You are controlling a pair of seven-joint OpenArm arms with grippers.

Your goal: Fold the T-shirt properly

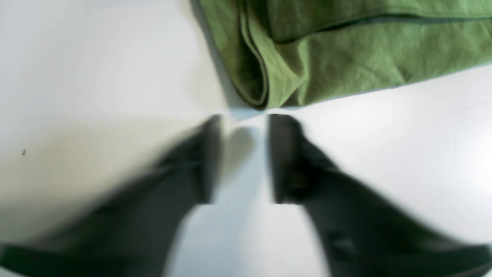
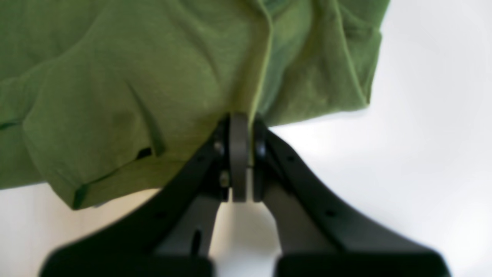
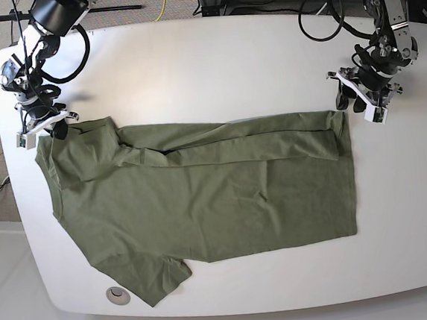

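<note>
- The olive-green short-sleeved cotton T-shirt (image 3: 202, 198) lies spread across the white table (image 3: 212, 63), running from near the right arm's side to near the left arm's side. Its far long edge is already turned over onto the body as a narrow band (image 3: 227, 147).
- The left gripper (image 1: 244, 119) stands with its jaws apart and nothing between them. The folded hem corner (image 1: 265, 82) of the shirt lies just ahead of the open tips, not touching them; only bare table shows in the gap. The frame is blurred, so finer detail there is hard to read.
- The right gripper (image 2: 240, 119) has its jaws together, clamped on a ridge of the shirt's cloth (image 2: 261, 77) that rises straight out from between the pads. A sleeve with its hemmed opening (image 2: 111, 169) hangs to one side of the jaws, looser cloth to the other.
- In the base view the right gripper (image 3: 42, 119) sits at the shirt's shoulder corner, and the left gripper (image 3: 361, 91) just off the hem corner.
- Judged progress: one lengthwise fold along the far side looks laid down, with the left end let go and the right end not yet released.
- What seems left: the near sleeve (image 3: 160, 277) sticks out unfolded, the near long side has not been turned in, and the crosswise fold into a compact packet is not begun. The task looks less than halfway done.
</note>
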